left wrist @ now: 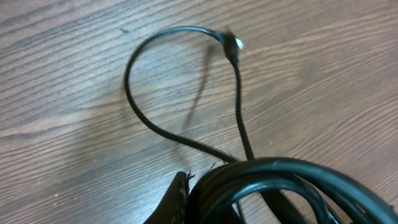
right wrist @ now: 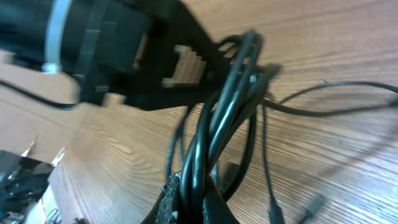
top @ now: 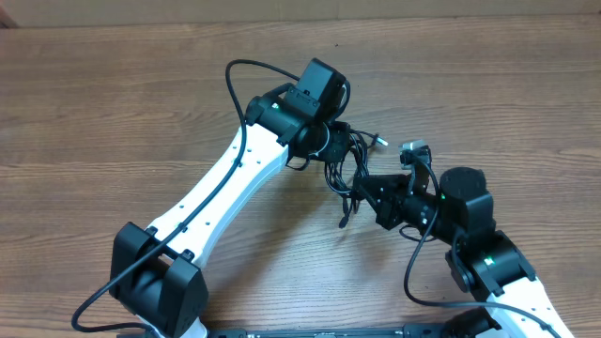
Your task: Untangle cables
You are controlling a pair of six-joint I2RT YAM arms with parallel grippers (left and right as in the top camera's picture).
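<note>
Both left claw [top: 331, 147] and right claw [top: 359, 193] clamp cables [top: 340, 178]; loop [left wrist: 127, 87] clearest from left wrist.

You are looking at a brown wooden table [top: 113, 84]. Long wavy lines run across its top from side to side, some light and some dark. In the left wrist view you can spot a tiny dark mark [left wrist: 124, 30] on the wood. In the right wrist view, some blurry stuff [right wrist: 18, 186] sits past the table's edge. You cannot tell what it is.
</note>
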